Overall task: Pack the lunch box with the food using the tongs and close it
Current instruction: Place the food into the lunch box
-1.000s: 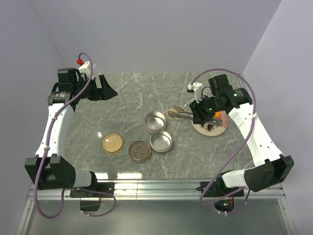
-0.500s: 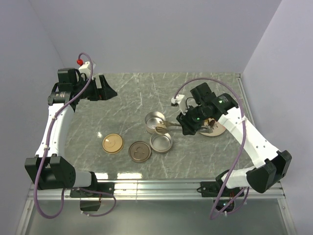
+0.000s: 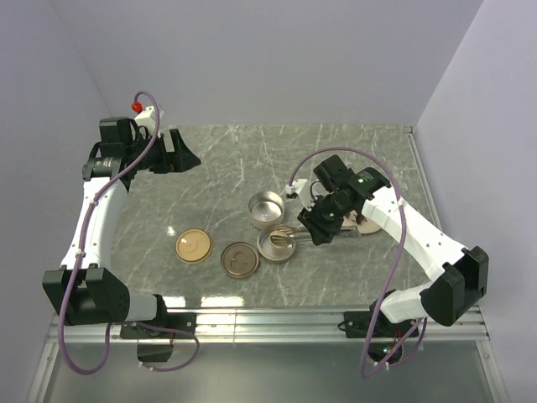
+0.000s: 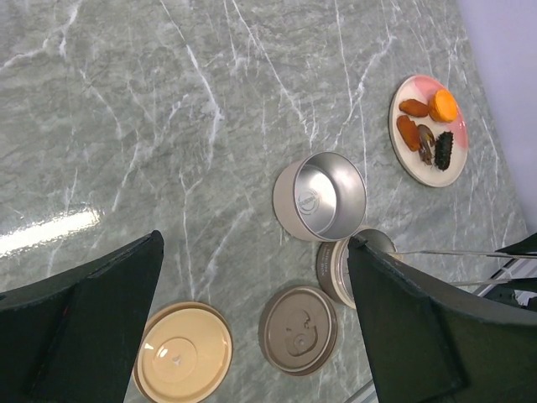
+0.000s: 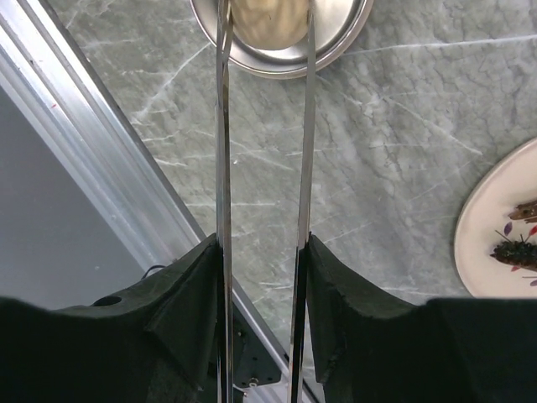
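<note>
My right gripper [image 3: 321,225] [image 5: 262,248] is shut on the thin silver tongs [image 3: 290,234] [image 5: 222,126], which point left. A pale round piece of food [image 5: 268,21] sits between the tong tips, inside the nearer metal tin [image 3: 277,244] [image 5: 336,46] of the lunch box. A second open tin [image 3: 267,208] [image 4: 320,196] stands just behind it. An orange chunk [image 4: 443,105], reddish-brown sausage pieces [image 4: 408,133] and a dark bit [image 4: 442,149] lie on the pink plate [image 4: 415,168]. My left gripper [image 3: 180,152] [image 4: 254,243] hangs open and empty at the far left.
A tan lid [image 3: 192,246] [image 4: 182,353] and a brown lid [image 3: 240,259] [image 4: 298,330] lie flat left of the tins. The right arm covers most of the plate in the top view. A metal rail [image 3: 268,317] runs along the table's near edge.
My right arm has swung left and nearer from the plate, carrying the tongs with the pale piece until their tips are at the nearer tin. The left arm has not moved.
</note>
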